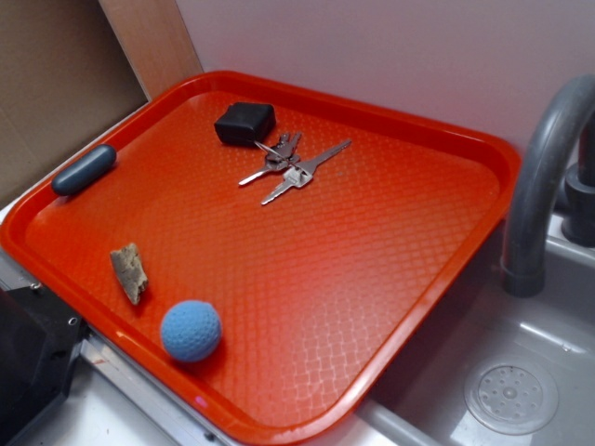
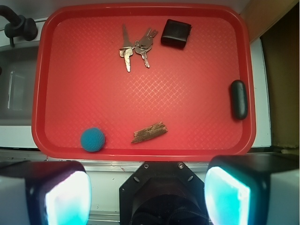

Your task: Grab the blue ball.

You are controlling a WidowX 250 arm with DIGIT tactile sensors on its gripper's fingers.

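The blue ball (image 1: pixel 191 331) (image 2: pixel 93 139) is small, round and dimpled. It rests on the red tray (image 1: pixel 372 251) (image 2: pixel 187 93) close to the tray's near rim. In the wrist view my gripper (image 2: pixel 147 194) hangs high above the counter, just short of that rim. It is open, its two pale cyan pads (image 2: pixel 68 199) far apart with nothing between them. The ball lies ahead and to the left of the jaws, well apart from them. The exterior view does not show the gripper.
Also on the tray are a bunch of keys (image 1: pixel 288 163) (image 2: pixel 136 47), a black box (image 1: pixel 244 123) (image 2: pixel 176 33), a dark blue-grey capsule (image 1: pixel 84 169) (image 2: pixel 239 99) and a wood scrap (image 1: pixel 130 271) (image 2: pixel 150 132). A grey faucet (image 1: pixel 544 177) and sink (image 1: pixel 521 390) adjoin the tray.
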